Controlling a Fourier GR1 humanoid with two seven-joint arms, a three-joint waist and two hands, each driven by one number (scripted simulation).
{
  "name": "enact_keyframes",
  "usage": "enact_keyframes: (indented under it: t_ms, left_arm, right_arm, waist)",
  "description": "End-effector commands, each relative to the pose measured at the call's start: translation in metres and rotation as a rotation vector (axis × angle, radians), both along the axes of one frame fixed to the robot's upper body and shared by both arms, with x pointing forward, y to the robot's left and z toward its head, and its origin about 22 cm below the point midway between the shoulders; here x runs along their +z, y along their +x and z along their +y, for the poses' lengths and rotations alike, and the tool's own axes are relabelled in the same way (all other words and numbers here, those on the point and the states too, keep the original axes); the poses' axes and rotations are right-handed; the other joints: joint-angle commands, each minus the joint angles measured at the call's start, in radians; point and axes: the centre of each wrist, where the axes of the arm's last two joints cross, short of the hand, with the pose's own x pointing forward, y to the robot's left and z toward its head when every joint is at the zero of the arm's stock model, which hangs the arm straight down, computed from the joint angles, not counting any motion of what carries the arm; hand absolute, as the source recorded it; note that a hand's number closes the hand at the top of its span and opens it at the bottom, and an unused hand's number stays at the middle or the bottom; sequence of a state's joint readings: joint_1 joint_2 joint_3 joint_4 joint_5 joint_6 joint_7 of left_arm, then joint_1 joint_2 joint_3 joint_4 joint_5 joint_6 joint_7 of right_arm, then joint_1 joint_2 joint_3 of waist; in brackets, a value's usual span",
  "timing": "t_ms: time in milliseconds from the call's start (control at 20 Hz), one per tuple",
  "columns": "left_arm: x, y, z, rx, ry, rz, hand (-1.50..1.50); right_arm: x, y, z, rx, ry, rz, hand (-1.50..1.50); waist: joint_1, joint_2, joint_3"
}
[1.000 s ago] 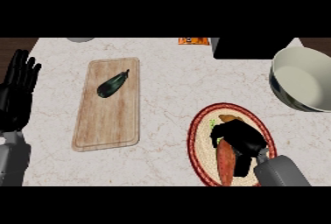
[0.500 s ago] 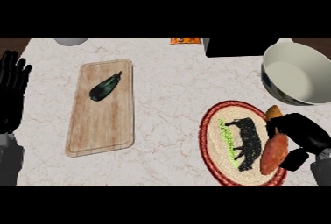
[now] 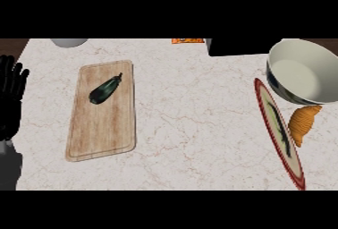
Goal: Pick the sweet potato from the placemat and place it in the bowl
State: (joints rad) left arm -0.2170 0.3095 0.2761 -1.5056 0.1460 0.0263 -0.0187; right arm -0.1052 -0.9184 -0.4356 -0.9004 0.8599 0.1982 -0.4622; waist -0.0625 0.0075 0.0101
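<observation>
At right, a croissant sits between placemat (image 3: 269, 112) and bowl (image 3: 305, 71); at left edge, the left hand (image 3: 11, 98) rests, fingers spread.

We see a pale marbled counter (image 3: 191, 129) with thin reddish veins. Our left hand (image 3: 12, 96) rests open at its left edge, fingers up. Just right of that hand lies a wooden cutting board (image 3: 99, 125), flat on the counter, bearing a dark green vegetable (image 3: 105, 88). Far across from the hand, by the right edge, a round red-rimmed placemat (image 3: 280, 134) is tipped up on its edge, and beyond it, further from us, stands a large pale bowl (image 3: 303, 71). At the far edge, above the hand, a grey round object (image 3: 69, 42) is partly cut off; further right sit a small orange item (image 3: 188, 40) and a black block (image 3: 238, 47).
</observation>
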Motion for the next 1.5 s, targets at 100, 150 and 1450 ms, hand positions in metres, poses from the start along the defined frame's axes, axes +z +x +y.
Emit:
enact_keyframes:
  t_ms: [100, 150, 1450]
  left_arm:
    - [0.005, 0.004, -0.003, -0.046, 0.008, -0.01, 0.0]
    - [0.006, 0.001, -0.007, -0.053, 0.004, -0.011, 0.0]
    - [0.0, 0.021, -0.025, -0.104, 0.011, -0.008, 0.0]
  right_arm:
    - [0.061, -0.055, -0.065, -0.119, 0.013, -0.186, 1.5]
    - [0.073, -0.063, -0.071, -0.071, 0.059, -0.224, 1.5]
    - [0.163, 0.023, -0.042, 0.218, 0.459, -0.374, 1.5]
  waist:
    - [0.056, 0.005, 0.0]
    - [0.046, -0.003, 0.001]
    - [0.103, 0.002, -0.01]
